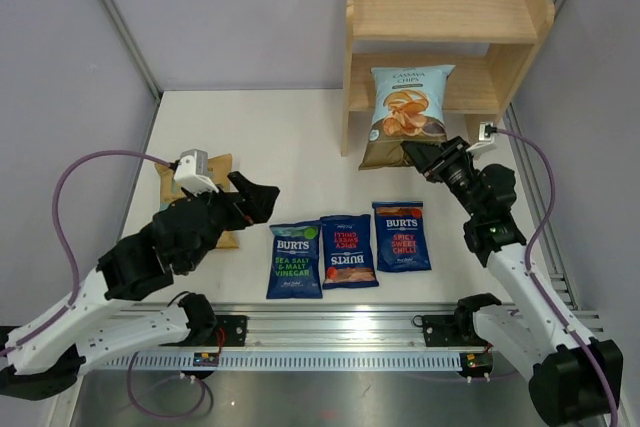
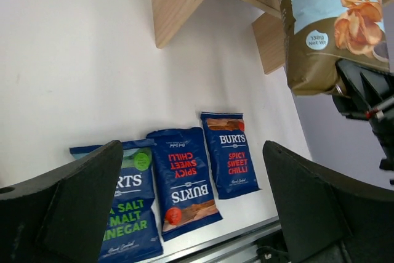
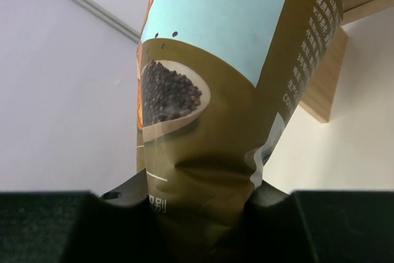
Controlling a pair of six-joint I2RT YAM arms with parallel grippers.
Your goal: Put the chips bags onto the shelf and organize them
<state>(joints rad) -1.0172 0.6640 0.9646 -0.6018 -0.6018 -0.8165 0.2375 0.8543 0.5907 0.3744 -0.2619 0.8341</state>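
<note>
We count three blue bags [image 1: 348, 250] and one tan bag [image 1: 222, 163] on the counter [image 1: 270, 137]. Our right gripper [image 1: 418, 156] pinches one big bag [image 1: 408, 112]; our left gripper [image 1: 258, 194] is spread apart.

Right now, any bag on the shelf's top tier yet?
No, in the top view the shelf has a bare top tier; the cassava chips bag is lower, pinched in the right arm's jaws.
</note>
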